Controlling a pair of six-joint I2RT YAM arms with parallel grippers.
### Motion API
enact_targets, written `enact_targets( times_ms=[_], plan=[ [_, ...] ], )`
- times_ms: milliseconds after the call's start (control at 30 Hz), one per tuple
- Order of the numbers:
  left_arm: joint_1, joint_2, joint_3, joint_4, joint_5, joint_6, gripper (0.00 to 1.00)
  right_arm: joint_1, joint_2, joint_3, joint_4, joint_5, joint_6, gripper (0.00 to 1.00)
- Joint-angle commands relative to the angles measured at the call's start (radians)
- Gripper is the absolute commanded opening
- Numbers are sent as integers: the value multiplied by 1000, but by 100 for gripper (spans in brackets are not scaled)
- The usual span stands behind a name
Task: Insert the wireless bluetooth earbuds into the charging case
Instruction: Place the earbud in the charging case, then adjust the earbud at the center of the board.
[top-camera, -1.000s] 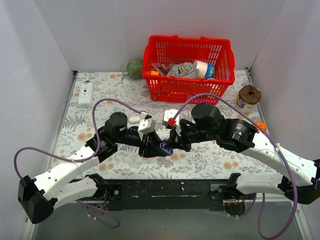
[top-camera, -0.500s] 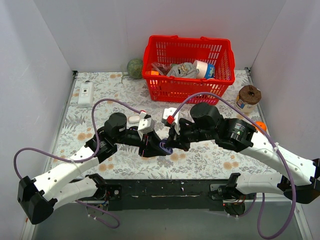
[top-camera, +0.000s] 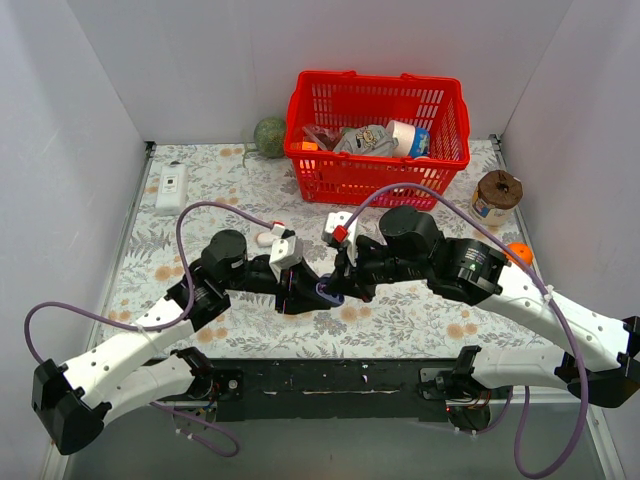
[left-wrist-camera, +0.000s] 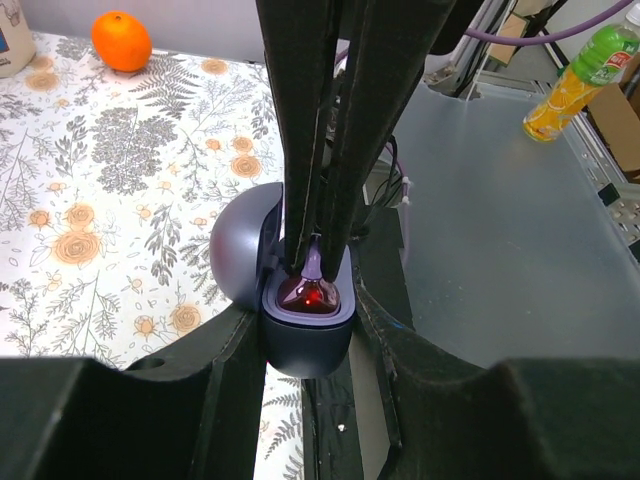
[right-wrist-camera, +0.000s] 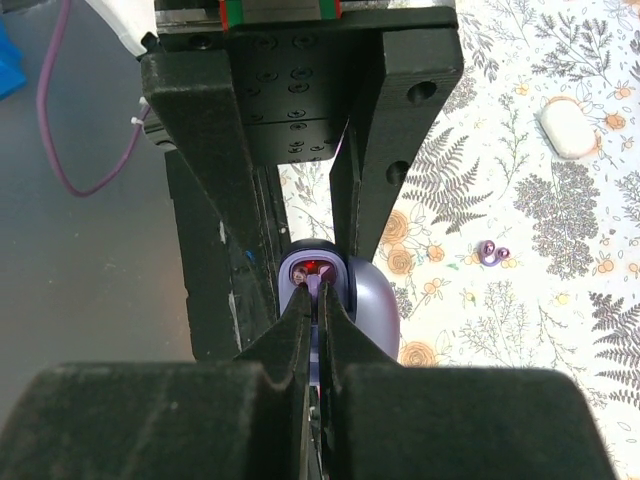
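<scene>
**Seating an earbud in the held case**

I am at the insertion step. One bud is in the mouth of its socket, and I judge it nearly home but not yet let go.

Just ahead of my bases, my left end effector (left-wrist-camera: 305, 325) is clenched across the darker lower shell of the small lavender-purple oval hinged plastic charging case (left-wrist-camera: 305, 352). It holds the opening towards my other arm, with the rounded lid (left-wrist-camera: 240, 255) swung out to one side. My right end effector (right-wrist-camera: 318, 292) is pinched almost closed on the tiny glossy purplish earbud (left-wrist-camera: 312, 293). The bud's body shows a red glow and sits inside the case's rim, and a paler part of it is caught between my fingertips (left-wrist-camera: 300, 240).

The next move calls for a short, straight press along the socket while the left grip stays steady. The right fingers should then part only a little and back out in line, so the bud is not dragged up again.

Further out on the floral-patterned bench (top-camera: 200, 200) lies a small purplish curled item (right-wrist-camera: 490, 252). It may be the second bud, but it is too small to tell. Beyond it rests a plain white oval pebble-like object (right-wrist-camera: 567, 127), and at the far end stands a red plastic mesh basket (top-camera: 370, 172).
</scene>
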Motion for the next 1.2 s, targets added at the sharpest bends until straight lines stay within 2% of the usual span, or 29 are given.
enact_targets(
  times_ms=[0, 133, 167, 200, 300, 500, 633, 667, 767, 833, 967, 1167],
  plan=[
    [-1, -36, -3, 112, -33, -12, 0, 5, 0, -23, 92, -24, 37, 1],
    [-1, -43, -9, 128, -40, -17, 0, 5, -2, -16, 81, -7, 55, 4],
    [-2, -45, -12, 128, -40, -17, 0, 5, -6, -11, 79, 5, 55, 9],
    [-1, -46, -12, 128, -40, -17, 0, 5, -11, -8, 76, 11, 55, 21],
    [-1, -51, -17, 123, -45, -14, 0, 5, -22, 12, 63, 37, 55, 38],
    [-1, -53, -25, 123, -51, -16, 0, 5, -40, 64, 32, 78, 49, 50],
    [-1, -72, -42, 111, -82, -13, 0, 5, -92, 81, 41, 198, 41, 52],
    [-1, -80, -51, 106, -92, -14, 0, 4, -136, 67, 58, 308, 43, 52],
    [-2, -149, -98, 99, -154, -42, 0, -18, -207, -50, 150, 460, 70, 48],
    [-1, -201, -130, 103, -201, -77, 0, -59, -205, -133, 191, 476, 92, 47],
    [-1, -356, -177, 64, -301, -114, 0, -148, -163, -270, 298, 385, 144, 46],
    [-2, -484, -195, -32, -416, -131, 0, -160, -21, -428, 467, 450, 156, 42]
  ],
)
